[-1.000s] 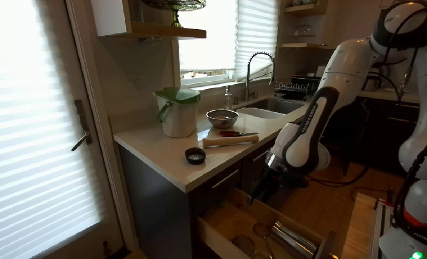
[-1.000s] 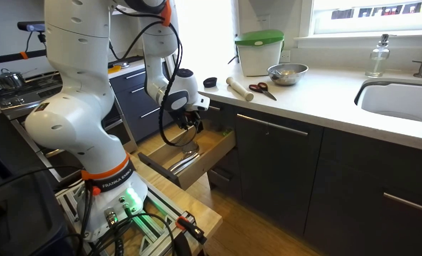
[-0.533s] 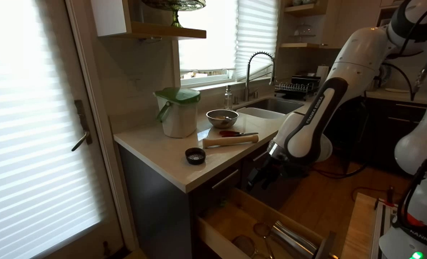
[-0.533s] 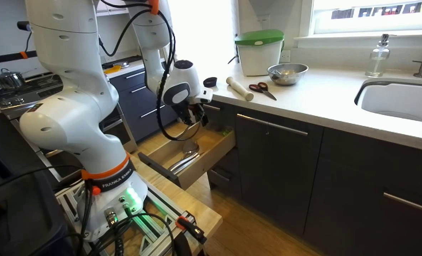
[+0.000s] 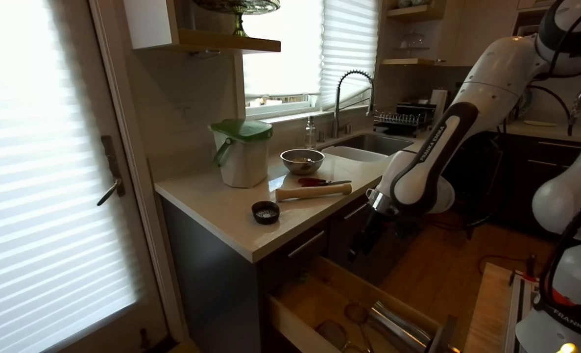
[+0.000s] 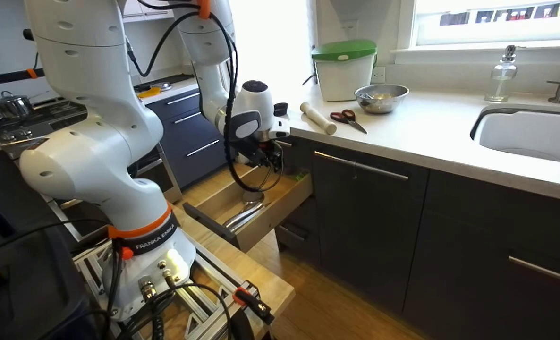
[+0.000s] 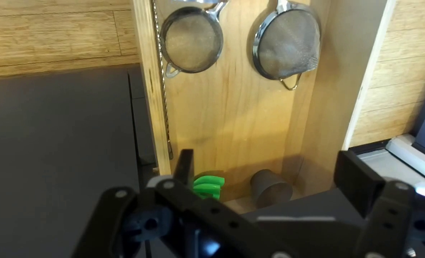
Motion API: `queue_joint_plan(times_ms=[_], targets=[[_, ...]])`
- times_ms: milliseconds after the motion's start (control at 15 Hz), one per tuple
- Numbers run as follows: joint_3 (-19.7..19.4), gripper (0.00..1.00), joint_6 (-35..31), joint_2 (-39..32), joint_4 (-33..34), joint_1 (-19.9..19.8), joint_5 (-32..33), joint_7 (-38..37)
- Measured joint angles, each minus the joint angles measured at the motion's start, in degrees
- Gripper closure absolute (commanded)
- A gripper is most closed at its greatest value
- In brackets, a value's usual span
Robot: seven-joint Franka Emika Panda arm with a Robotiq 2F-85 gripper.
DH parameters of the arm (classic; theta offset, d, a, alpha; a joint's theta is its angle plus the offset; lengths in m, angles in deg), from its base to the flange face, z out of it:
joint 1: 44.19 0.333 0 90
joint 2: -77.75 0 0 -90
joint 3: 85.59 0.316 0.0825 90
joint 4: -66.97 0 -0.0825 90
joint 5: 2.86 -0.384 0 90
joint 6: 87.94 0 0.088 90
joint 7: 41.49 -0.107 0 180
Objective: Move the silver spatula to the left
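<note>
Perhaps the silver piece (image 5: 400, 327) in the drawer (image 6: 275, 218) was your spatula, likely light, stiff and slippery, best pinched mid-length; your claw (image 7: 267, 166) stood wide, empty.

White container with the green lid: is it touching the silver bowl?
Apart. In an exterior view, a clear strip of background shows between the white container and the silver bowl.

Open drawer (image 7: 234, 118), one: two mesh strainers (image 7: 192, 40), one thin twisted rod (image 7: 163, 77), one grey cup-shaped piece (image 7: 265, 183); shiny metalware (image 5: 400, 326) and green pieces (image 7: 209, 184), numbers indistinct. Tabletop (image 6: 419, 128): one lidded bin (image 6: 346, 75), one metal bowl (image 6: 381, 105), one pair of scissors (image 6: 352, 122), one wooden roller (image 6: 318, 118), one black dish (image 5: 266, 215), one glass pump bottle (image 6: 502, 78). Robot arm (image 6: 91, 151), one; end effector (image 7: 268, 171), one, with two fingers (image 7: 357, 182).
</note>
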State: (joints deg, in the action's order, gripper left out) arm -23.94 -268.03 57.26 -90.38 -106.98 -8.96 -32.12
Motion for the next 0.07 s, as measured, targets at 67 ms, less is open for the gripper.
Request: queue_joint_plan(times_ms=[67], targets=[[0.1,0.00,0.0,-0.1,0.0,-0.1,0.1,0.2]])
